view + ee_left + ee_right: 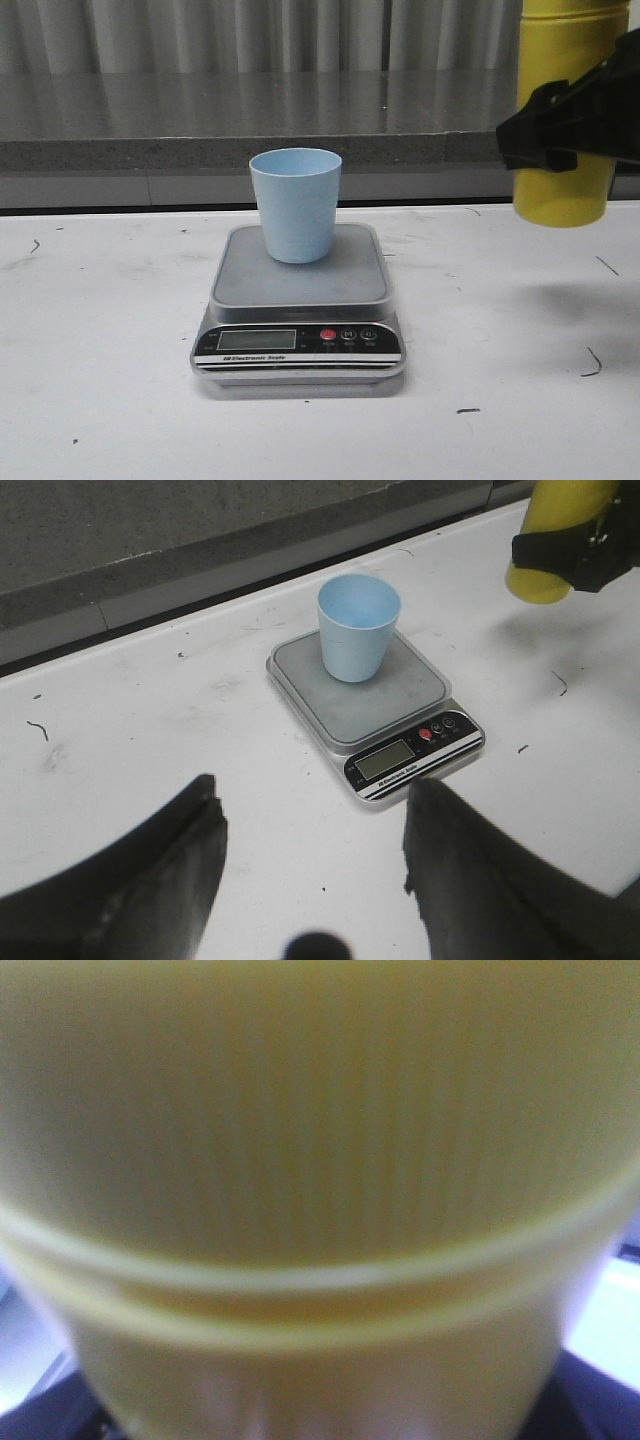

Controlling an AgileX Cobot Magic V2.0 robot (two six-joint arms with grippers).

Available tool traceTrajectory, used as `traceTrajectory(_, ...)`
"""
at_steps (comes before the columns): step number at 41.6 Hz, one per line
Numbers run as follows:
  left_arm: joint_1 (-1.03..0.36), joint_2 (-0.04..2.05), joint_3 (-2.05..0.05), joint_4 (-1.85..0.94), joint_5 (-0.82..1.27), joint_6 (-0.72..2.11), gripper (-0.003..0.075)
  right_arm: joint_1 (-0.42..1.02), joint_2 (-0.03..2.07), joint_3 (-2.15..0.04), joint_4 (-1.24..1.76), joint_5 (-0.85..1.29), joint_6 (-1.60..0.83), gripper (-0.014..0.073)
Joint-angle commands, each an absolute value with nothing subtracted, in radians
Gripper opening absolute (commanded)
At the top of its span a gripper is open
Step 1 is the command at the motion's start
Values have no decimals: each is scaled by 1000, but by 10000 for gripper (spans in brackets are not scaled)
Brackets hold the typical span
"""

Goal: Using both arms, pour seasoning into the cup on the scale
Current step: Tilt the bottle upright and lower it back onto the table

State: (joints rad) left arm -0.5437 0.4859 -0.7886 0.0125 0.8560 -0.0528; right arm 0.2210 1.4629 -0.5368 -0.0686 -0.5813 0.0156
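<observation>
Above the white bench (100,400) (right edge), the right pincer (560,125) grasps the tall yellow plastic bottle (565,190); left pincer (310,870) released, well apart from the silver-grey scale (300,345).

Right gripper (560,125) clamped (raised high), left gripper (310,865) spread

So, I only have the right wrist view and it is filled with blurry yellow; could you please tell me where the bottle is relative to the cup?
Observer: The seasoning bottle hangs in the air to the right of the cup, its base clear of the table.
Operator: Thank you. Is the cup on the scale?
Observer: Yes, upright on the scale, toward the platform's back.
Operator: And the left arm?
Observer: The left gripper is open and holds nothing, with its fingers on the near side of the scale.
</observation>
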Motion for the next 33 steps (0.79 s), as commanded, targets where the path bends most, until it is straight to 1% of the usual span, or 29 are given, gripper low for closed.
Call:
traceTrajectory(1,-549,492,-815,10,782,-63,386,212,1511,-559,-14,-812,16,342)
traceTrajectory(8,-549,492,-815,10,782,-63,386,212,1632,-562,-6,-970,16,342)
traceTrajectory(17,-549,492,-815,10,782,-63,386,212,1759,-591,0,-1103,0,342)
traceTrajectory(24,-549,492,-815,10,782,-63,386,212,1819,-623,32,-1110,0,342)
traceTrajectory(33,-549,492,-815,10,782,-63,386,212,1834,-624,42,-1084,0,358)
